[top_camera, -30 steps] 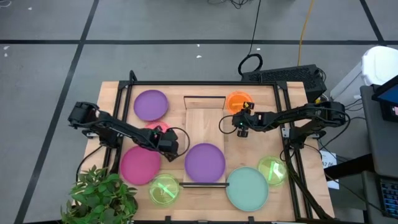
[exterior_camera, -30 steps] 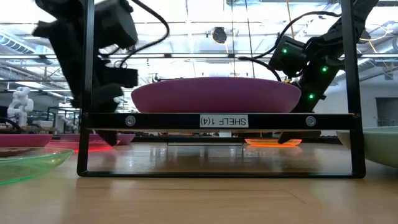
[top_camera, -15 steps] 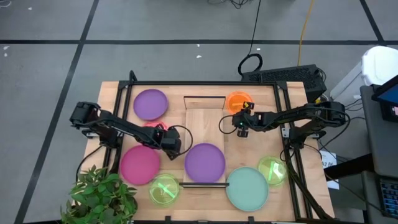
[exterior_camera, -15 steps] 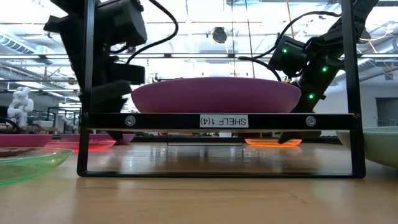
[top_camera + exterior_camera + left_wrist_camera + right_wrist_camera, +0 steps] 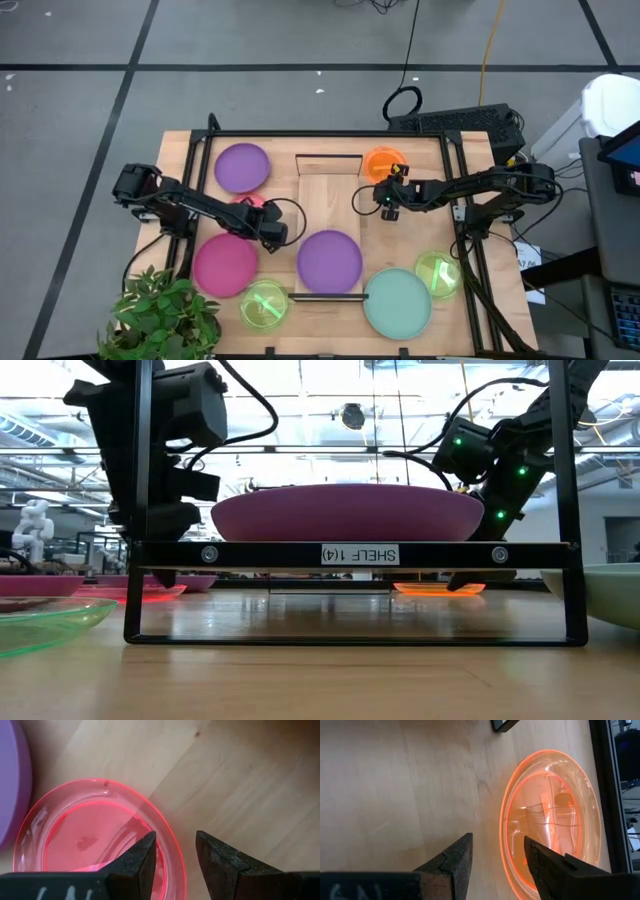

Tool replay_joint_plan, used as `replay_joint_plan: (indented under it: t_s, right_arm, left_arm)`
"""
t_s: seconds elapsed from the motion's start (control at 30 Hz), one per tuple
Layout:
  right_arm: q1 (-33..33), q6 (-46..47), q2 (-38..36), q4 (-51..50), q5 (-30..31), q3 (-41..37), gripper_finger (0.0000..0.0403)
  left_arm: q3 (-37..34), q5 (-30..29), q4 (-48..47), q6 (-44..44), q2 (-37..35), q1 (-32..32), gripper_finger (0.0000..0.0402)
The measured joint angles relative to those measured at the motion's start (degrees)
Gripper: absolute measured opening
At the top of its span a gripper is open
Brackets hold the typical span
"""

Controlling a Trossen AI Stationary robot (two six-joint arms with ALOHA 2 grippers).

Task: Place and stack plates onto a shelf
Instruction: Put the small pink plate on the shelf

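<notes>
Both grippers stand with fingers parted and hold nothing: the left gripper point(image 5: 175, 851) straddles the rim of the pink-red plate point(image 5: 90, 835) on the table, and the right gripper point(image 5: 497, 852) hangs just beside the edge of the orange plate point(image 5: 550, 815). On the shelf point(image 5: 330, 185) one purple plate point(image 5: 329, 259) lies at the near end. Farther back on the table point(image 5: 180, 150), left of the shelf, another purple plate point(image 5: 243, 167) rests.

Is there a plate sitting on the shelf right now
Yes, one purple plate lies on the shelf, at the end nearest the teal plate.
</notes>
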Motion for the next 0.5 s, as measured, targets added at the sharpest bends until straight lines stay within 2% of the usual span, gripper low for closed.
replay_joint_plan:
  t_s: [0.27, 0.5]
  right_arm:
    - [0.00, 0.00, 0.00, 0.00, -0.05, 0.00, 0.0160]
    - [0.00, -0.25, 0.00, 0.05, -0.02, -0.02, 0.0160]
  left_arm:
    - [-3.49, 0.74, 1.54, -0.60, 0.00, 1.48, 0.0145]
    - [-3.78, 0.64, 1.89, 0.57, -0.02, 1.68, 0.0145]
